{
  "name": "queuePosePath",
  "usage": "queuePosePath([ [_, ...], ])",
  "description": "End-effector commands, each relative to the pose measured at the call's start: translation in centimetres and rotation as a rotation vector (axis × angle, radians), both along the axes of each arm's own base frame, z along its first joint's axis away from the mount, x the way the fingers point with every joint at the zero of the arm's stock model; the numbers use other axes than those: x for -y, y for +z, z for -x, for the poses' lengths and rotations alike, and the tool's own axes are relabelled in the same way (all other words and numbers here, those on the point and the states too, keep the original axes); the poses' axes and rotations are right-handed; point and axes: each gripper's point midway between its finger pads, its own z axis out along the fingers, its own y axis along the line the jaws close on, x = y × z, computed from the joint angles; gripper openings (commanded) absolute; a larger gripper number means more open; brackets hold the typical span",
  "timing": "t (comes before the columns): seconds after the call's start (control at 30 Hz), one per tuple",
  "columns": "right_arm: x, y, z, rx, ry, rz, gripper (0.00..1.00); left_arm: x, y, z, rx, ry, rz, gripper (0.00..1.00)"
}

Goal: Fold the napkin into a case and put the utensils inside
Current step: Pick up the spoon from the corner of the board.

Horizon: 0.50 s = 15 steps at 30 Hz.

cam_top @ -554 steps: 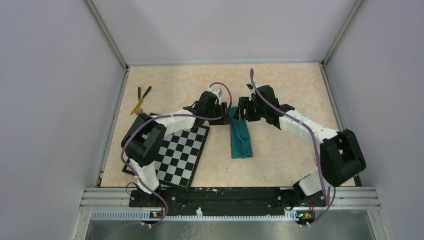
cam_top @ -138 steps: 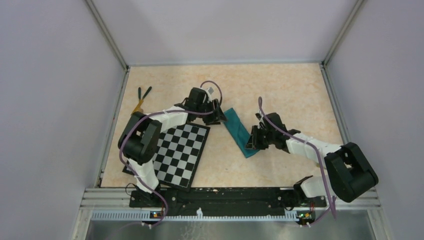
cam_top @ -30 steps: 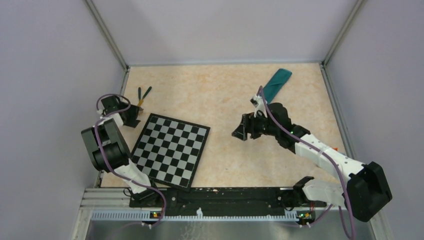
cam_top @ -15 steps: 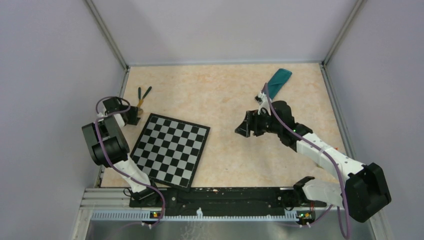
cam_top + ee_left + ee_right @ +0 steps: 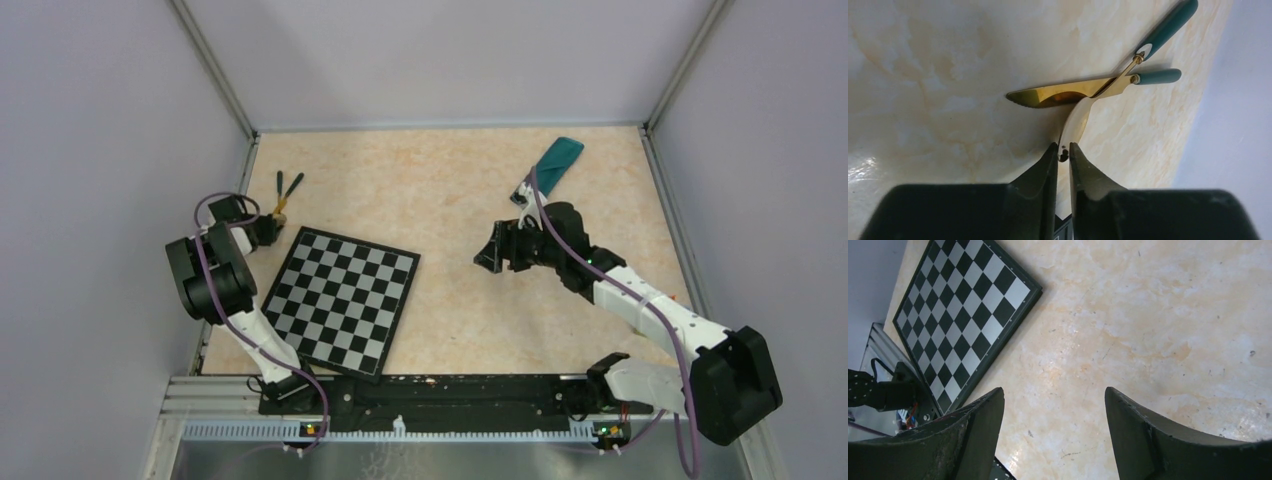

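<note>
The teal-green case (image 5: 556, 160) lies as a narrow folded pouch at the far right corner of the table. The utensils (image 5: 284, 194) lie crossed at the far left. In the left wrist view they are a gold knife (image 5: 1058, 94) and a gold spoon (image 5: 1076, 122), each with a dark green handle (image 5: 1155, 76). My left gripper (image 5: 266, 229) is at their near end, its jaws (image 5: 1063, 148) closed to a thin slit on the tip of the spoon's bowl. My right gripper (image 5: 488, 256) hangs open and empty (image 5: 1053, 392) over bare table, well short of the case.
The checkerboard mat (image 5: 345, 300) lies at the near left, between the arms; it shows in the right wrist view (image 5: 968, 305) too. The left wall rail (image 5: 228, 225) runs right beside the utensils and my left arm. Walls close the table at the back and both sides.
Since 4.6 s ago the case has gone from the table's middle to the far right corner. My left arm has swung left to the utensils and closed in; my right gripper has let go and drawn back.
</note>
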Motion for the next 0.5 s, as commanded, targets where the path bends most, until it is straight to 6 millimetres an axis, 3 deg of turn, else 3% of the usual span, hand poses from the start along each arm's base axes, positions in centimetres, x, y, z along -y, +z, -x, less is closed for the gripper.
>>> queuePosePath([
  [0.0, 1.1, 1.6, -1.0, 0.075, -0.053, 0.028, 0.73, -0.4, -0.9, 0.2, -0.015, -0.007, -0.025, 0.15],
  [0.13, 1.6, 1.2, -1.1, 0.065, -0.075, 0.051, 0.73, 0.1, 0.2, 0.4, 0.016, -0.036, -0.032, 0.00],
  [0.2, 1.9, 0.8, -1.1, 0.053, -0.088, 0.070, 0.74, 0.8, 1.1, 0.4, 0.049, -0.057, -0.021, 0.00],
  [0.47, 3.1, -0.2, -1.4, 0.046, -0.131, 0.130, 0.80, 3.7, 8.4, 0.3, 0.305, -0.165, 0.014, 0.00],
])
